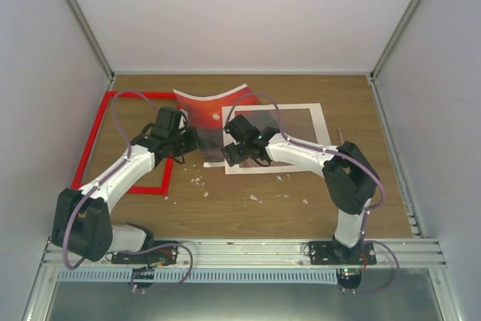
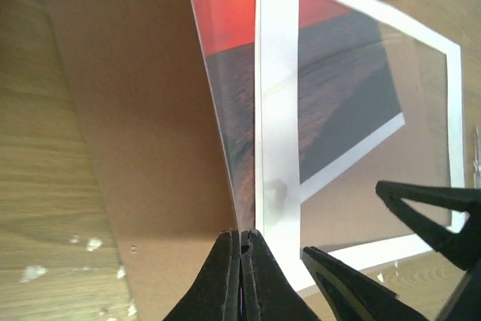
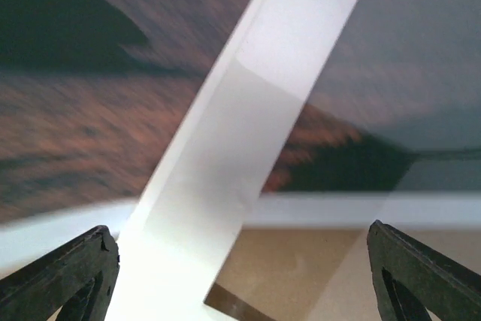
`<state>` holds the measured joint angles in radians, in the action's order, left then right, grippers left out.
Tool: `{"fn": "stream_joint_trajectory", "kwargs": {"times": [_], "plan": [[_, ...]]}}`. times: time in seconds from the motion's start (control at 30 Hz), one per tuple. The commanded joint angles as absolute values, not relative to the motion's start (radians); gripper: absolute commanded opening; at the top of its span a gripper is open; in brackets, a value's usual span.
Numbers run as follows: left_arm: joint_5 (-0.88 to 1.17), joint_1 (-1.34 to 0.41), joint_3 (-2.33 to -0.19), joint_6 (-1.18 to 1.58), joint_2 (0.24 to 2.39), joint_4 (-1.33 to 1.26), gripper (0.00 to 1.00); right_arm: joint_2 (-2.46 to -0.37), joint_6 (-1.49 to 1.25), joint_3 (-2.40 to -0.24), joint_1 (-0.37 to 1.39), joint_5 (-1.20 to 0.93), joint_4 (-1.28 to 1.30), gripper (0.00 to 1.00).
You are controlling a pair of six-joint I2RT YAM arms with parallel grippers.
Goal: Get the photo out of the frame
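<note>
Right of the frame (image 1: 139, 95) and outside it, the mat (image 2: 276, 95) overlaps the photo (image 1: 207, 107). My left fingers (image 2: 240, 261) clench the photo's left edge. My right fingers (image 1: 234, 155) hang released above the mat. Pulling now could drag the mat along or crease the print. The sky end lies level with the frame's far rim, curling up. I judge the long axis runs crosswise.

White walls (image 1: 248, 13), wooden table (image 1: 323, 219), metal rail (image 1: 248, 252)

Probably robotics lab cell: white panel walls (image 1: 248, 13), aluminium rail (image 1: 248, 252), wooden tabletop (image 1: 240, 219).
</note>
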<state>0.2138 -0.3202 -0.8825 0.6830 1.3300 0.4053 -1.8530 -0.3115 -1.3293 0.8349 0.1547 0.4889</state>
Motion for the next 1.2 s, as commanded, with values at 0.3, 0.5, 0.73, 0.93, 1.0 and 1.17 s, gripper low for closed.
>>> {"fn": "stream_joint_trajectory", "kwargs": {"times": [0.3,0.5,0.73,0.93,1.0,1.17], "plan": [[-0.077,-0.324,-1.199,0.475,1.16,0.854,0.0,-1.712,-0.338,-1.181,0.788,0.169,0.416,0.96],[-0.12,-0.324,-1.362,0.432,1.133,0.959,0.0,-1.656,-0.343,-1.134,0.764,0.141,0.401,0.97],[-0.118,-0.325,-1.544,0.398,1.144,1.027,0.0,-1.584,-0.358,-1.083,0.74,0.145,0.401,0.98],[0.037,-0.325,-1.648,0.377,1.166,1.02,0.0,-1.486,-0.374,-1.021,0.715,0.196,0.393,1.0],[0.122,-0.325,-1.656,0.384,1.174,0.99,0.0,-1.445,-0.379,-1.003,0.705,0.212,0.39,1.0],[0.304,-0.327,-1.656,0.432,1.209,0.901,0.0,-1.332,-0.408,-0.948,0.693,0.293,0.393,1.0]]}}
